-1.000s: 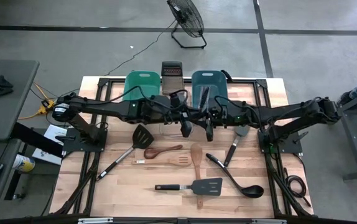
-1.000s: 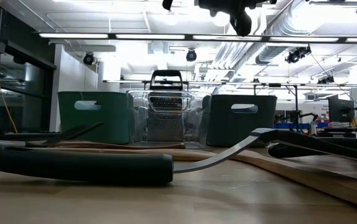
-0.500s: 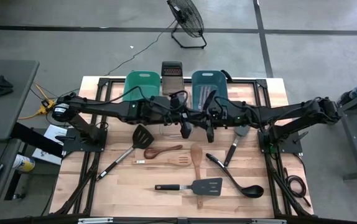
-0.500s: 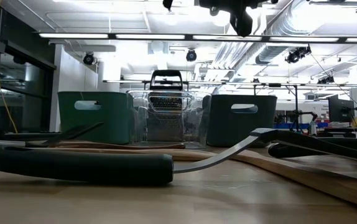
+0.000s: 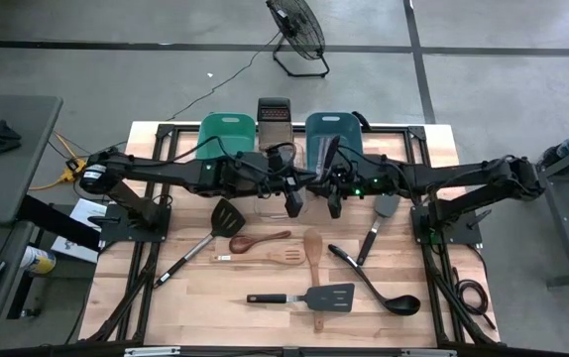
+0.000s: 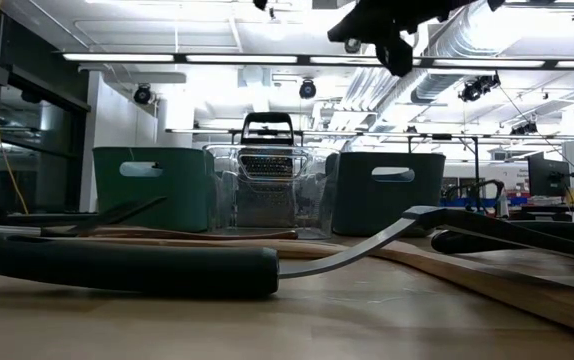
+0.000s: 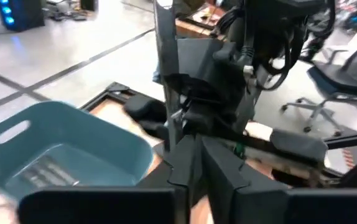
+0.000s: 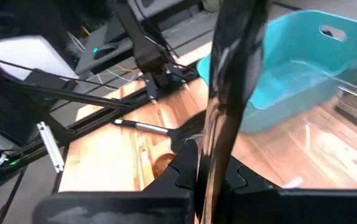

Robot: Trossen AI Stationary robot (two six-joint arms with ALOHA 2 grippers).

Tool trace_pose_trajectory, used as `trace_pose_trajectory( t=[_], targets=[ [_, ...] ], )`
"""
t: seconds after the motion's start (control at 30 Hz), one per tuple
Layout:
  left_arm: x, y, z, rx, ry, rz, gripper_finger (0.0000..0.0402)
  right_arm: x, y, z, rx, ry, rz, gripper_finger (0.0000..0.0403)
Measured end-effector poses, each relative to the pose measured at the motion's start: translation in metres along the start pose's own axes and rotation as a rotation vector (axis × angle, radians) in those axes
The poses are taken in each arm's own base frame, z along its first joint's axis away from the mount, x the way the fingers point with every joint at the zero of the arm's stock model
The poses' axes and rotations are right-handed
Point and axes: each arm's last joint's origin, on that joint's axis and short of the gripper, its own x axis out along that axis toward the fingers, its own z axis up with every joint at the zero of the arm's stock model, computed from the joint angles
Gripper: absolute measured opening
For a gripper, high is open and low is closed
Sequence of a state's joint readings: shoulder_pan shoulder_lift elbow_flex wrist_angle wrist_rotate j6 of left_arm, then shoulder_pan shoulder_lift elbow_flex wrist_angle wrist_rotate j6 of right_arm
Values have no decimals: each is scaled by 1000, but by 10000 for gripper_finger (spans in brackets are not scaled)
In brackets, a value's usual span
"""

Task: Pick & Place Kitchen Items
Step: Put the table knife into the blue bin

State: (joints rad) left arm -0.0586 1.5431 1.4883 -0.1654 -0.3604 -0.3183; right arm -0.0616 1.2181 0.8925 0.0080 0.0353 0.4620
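Note:
Both arms meet high above the table's middle, over the clear tub (image 6: pixel 222 190). My right gripper (image 8: pixel 208 177) is shut on a long, dark, shiny utensil (image 8: pixel 228 81), which shows in the high view (image 5: pixel 327 157) slanting over the blue tub (image 5: pixel 349 127). My left gripper (image 7: pixel 194 158) faces it, shut, with its tips right at the utensil (image 7: pixel 166 62). Other utensils lie flat on the wood: a black turner (image 5: pixel 227 215), a wooden spoon (image 5: pixel 260 241), wooden spatulas (image 5: pixel 313 248), another black turner (image 5: pixel 329 295) and a ladle (image 5: pixel 400 304). My right gripper pinches the utensil's lower end (image 8: pixel 211 163) between its two fingers, coming nearly level from the table's right side, across the utensil. The utensil stands up out of the hold, lifted clear and leaning toward the far edge. My left gripper's shut tips (image 7: pixel 181 152) stand against the utensil's lower part; whether they touch it I cannot tell.
A green tub (image 5: pixel 227 124), a steel box grater (image 5: pixel 274 109) and the blue tub stand in a row at the far edge. A grey spatula (image 5: pixel 384 206) lies under the right arm. Bare wood lies at the near left and near right.
My right gripper has moved a little toward the table's far edge and rolled slightly, taking the utensil along; its upper end now slants more over the blue tub. The grey spatula's head shows from under the right arm.

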Motion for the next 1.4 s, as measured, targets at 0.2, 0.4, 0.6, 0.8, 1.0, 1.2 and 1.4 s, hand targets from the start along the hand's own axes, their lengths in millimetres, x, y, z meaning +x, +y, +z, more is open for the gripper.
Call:
trace_pose_trajectory(
  t=[0.2,0.4,0.6,0.8,1.0,1.2,1.4],
  targets=[
    [-26,9,12,45,8,92,93,-4,-17,7,76,5,-38,5],
    [-69,25,27,113,15,236,125,-7,-47,15,251,23,-112,5],
    [-113,42,38,162,11,357,127,-14,-78,18,383,51,-225,5],
    [-140,52,43,190,15,404,127,-20,-95,20,454,41,-289,5],
    [-157,59,44,256,36,417,127,-17,-105,22,506,36,-356,5],
    [-157,76,50,289,54,441,127,11,-109,45,473,177,-477,5],
    [-159,98,55,285,83,438,127,31,-123,59,510,321,-607,5]
  ],
)
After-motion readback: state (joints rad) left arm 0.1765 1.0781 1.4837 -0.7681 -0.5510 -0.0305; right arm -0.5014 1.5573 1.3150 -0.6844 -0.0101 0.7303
